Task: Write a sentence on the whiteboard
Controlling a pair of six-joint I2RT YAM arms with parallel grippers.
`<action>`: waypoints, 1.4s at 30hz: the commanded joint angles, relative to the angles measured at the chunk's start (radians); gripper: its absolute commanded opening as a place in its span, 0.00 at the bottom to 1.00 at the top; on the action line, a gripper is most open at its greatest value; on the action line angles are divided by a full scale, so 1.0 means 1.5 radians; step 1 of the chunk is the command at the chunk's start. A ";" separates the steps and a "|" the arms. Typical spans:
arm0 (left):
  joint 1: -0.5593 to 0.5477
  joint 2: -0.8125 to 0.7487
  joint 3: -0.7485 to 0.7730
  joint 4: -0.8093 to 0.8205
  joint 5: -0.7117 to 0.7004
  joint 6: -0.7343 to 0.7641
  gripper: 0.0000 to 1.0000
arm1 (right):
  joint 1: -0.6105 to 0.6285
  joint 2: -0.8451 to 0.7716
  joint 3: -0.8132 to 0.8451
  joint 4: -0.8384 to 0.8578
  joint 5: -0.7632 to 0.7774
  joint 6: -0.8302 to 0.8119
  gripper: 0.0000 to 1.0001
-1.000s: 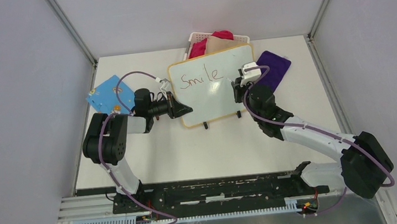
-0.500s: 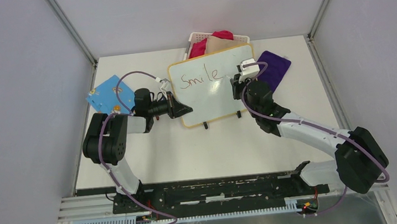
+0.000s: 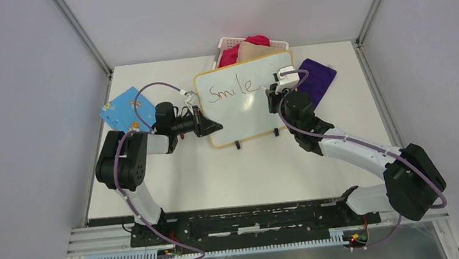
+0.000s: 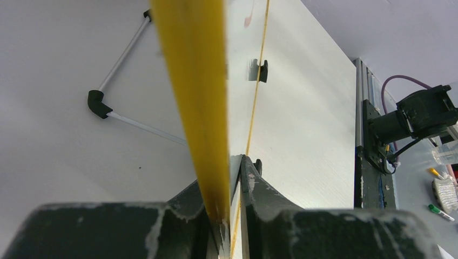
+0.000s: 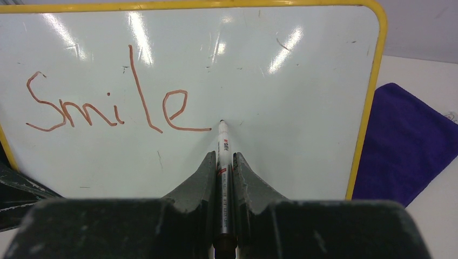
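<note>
The whiteboard [image 3: 247, 111] stands tilted at the back middle of the table, leaning toward the basket. My left gripper [image 3: 214, 128] is shut on its yellow left rim [image 4: 194, 81], the rim pinched between both fingers. The red word "Smile" [image 3: 230, 91] [image 5: 108, 105] of the sentence runs across the upper left of the board [image 5: 270, 65]. My right gripper [image 3: 272, 96] [image 5: 224, 159] is shut on a white marker [image 5: 223, 145]. The marker's tip touches the board just right of the "e", at the end of its tail stroke.
A white basket [image 3: 231, 42] with pink and beige cloth stands behind the board. A purple cloth [image 3: 315, 79] [image 5: 405, 140] lies right of the board. A blue board [image 3: 123, 110] lies at the left. The whiteboard's black feet [image 3: 237, 145] rest on the table.
My right wrist has shifted a little toward the back of the table with the marker. The left gripper and the board have not moved.
</note>
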 commanded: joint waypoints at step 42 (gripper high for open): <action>-0.025 0.017 -0.002 -0.116 -0.073 0.078 0.02 | 0.119 -0.184 -0.007 -0.090 -0.022 -0.054 0.00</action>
